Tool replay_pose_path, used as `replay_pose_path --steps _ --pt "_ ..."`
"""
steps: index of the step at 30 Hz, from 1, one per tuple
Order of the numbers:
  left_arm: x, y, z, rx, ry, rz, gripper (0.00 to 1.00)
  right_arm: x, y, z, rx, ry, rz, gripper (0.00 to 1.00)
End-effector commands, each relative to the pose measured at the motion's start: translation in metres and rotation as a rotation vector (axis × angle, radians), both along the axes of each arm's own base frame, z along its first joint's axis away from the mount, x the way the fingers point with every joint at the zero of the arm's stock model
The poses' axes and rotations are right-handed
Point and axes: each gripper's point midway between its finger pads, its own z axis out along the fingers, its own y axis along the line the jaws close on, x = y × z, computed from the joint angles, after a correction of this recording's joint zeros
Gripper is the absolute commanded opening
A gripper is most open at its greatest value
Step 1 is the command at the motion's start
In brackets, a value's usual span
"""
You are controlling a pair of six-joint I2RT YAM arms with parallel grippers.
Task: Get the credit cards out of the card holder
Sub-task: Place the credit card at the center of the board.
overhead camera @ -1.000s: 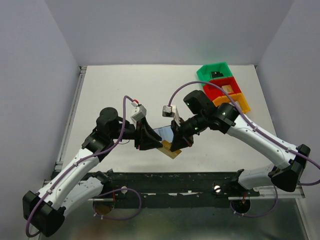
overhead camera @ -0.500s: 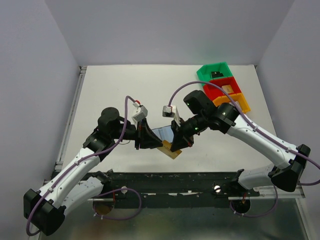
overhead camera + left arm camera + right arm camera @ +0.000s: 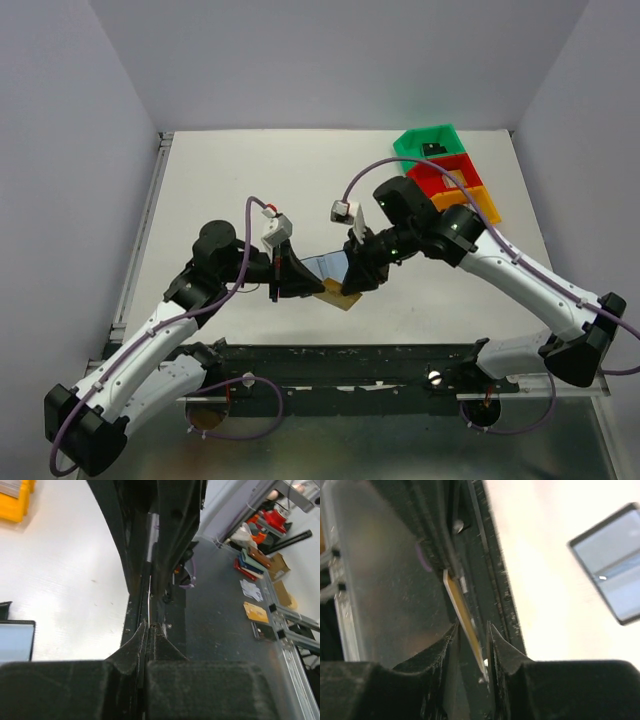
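Watch the right gripper first. Its fingers stand slightly spread, with the gold card edge-on between them and a gap showing on at least one side, so only the left gripper seems to clamp the card. If you lift or swing now, the card will likely stay in the left gripper. It is held in the air, well above the table.

The left gripper has its fingers pressed together. A thin pale sliver shows between them, the edge of the gold card. Pull hard and you won't drag the card holder along, as it lies free on the table.

The two grippers sit very close together over the holder, so a careless sideways move risks knocking one against the other.

The card holder lies between the two grippers near the middle of the table, with its blue-grey inner face up. Whether cards remain in its pockets is hidden from here.

At the far right stand three bins in a row:
- The green bin holds a small dark item.
- The red bin holds a small pale item.
- The orange bin is partly covered by the right arm, so its contents are unclear.
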Motion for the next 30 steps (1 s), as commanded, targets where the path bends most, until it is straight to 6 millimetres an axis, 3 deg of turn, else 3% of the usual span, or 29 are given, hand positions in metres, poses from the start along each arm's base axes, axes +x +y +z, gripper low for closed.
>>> replay_pose_path --steps 1,4,6,10,16,23,30 --pt "0.033 0.006 -0.004 0.007 -0.034 0.199 0.00 0.056 -0.015 0.034 0.094 -0.116 -0.321 0.36" --pt "0.061 0.016 0.001 -0.029 -0.016 0.378 0.00 0.092 -0.039 0.060 0.226 -0.232 -0.573 0.37" --pt "0.073 0.025 0.007 -0.096 -0.009 0.476 0.00 0.101 -0.048 0.065 0.315 -0.260 -0.695 0.52" --pt "0.080 0.034 0.029 -0.262 0.010 0.553 0.00 0.089 -0.042 0.059 0.417 -0.182 -0.682 0.59" --pt "0.064 0.032 0.049 -0.381 0.026 0.463 0.00 0.068 -0.020 0.048 0.541 -0.042 -0.570 0.58" --pt "0.053 0.037 0.058 -0.472 0.061 0.379 0.00 0.054 -0.010 0.064 0.645 -0.008 -0.459 0.54" --pt "0.053 0.043 0.059 -0.499 0.080 0.359 0.00 0.052 -0.007 0.066 0.672 0.022 -0.426 0.51"
